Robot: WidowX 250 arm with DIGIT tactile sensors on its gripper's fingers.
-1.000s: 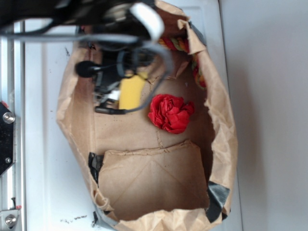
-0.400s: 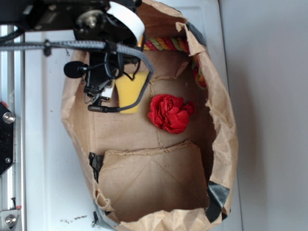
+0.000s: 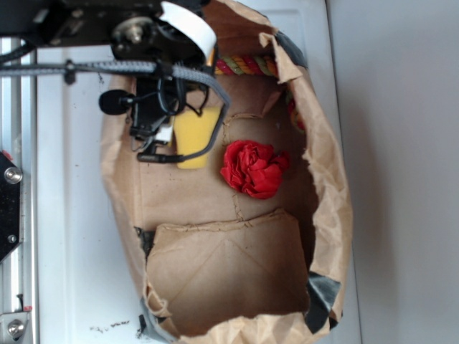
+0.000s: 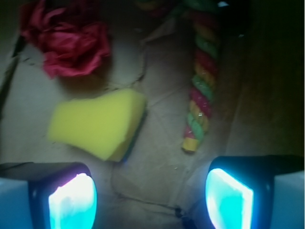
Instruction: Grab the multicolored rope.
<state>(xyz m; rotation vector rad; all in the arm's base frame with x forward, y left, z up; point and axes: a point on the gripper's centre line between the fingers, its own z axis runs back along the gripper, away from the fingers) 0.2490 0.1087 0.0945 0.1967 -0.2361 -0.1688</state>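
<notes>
- Wrist view: end effector (image 4: 150, 198) spread wide and holding nothing, above the bag floor.
- Just ahead, right of centre: multicolored rope (image 4: 199, 102), cut end nearest, along the paper bag (image 3: 326, 208) wall, likely awaiting a rightward shift.
- Left: yellow sponge (image 4: 97, 123); beyond, red cloth ball (image 4: 66, 40).

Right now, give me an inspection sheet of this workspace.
Surface: creased brown paper bag lying open on a white table.
Job's things: multicolored rope on the bag floor, one end nearest the gripper, ungrasped.
Clutter: yellow sponge left of the rope; red cloth ball beyond it.
Grippers: gripper open, empty, above the bag floor.
Cables: black cable looping off the arm over the sponge.
Surroundings: metal rail at the table's edge; grey wall.
</notes>
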